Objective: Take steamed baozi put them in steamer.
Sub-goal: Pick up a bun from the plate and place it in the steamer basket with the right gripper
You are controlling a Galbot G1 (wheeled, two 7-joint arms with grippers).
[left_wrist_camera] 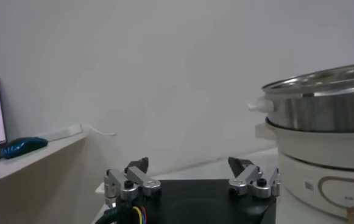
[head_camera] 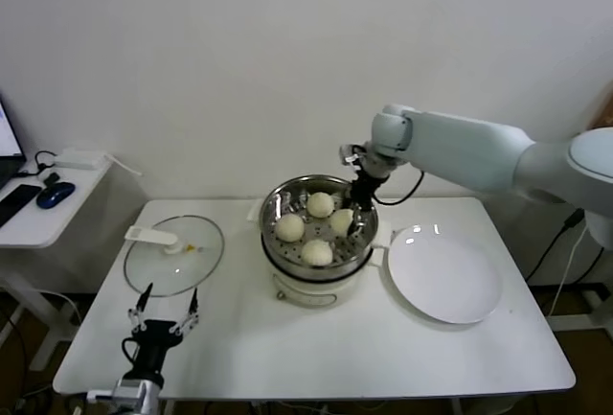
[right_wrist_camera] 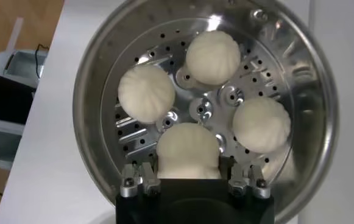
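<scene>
Over the steamer [head_camera: 319, 226]: right gripper [right_wrist_camera: 189, 181] clamps the fourth baozi [right_wrist_camera: 188, 152]; three lie inside.
Baozi feel: likely soft, light, dentable; take by the sides, gently.
Left gripper [head_camera: 163, 305]: spread, parked near-left.

Cream buns in shiny steel, on white

Four smooth cream-white steamed baozi [right_wrist_camera: 189, 151] with faint pleat lines sit in the round shiny stainless-steel steamer [head_camera: 278, 206], its floor dotted with rings of small dark holes, atop a cream-white pot base. At 3 o'clock, a plain glossy white round plate [head_camera: 445, 273]; at 9 o'clock, a clear glass lid [head_camera: 174, 255] with a white handle. The flat surface [head_camera: 316, 348] is white. The black-and-silver right end effector [right_wrist_camera: 189, 182] hangs from a pale grey-white arm.
</scene>
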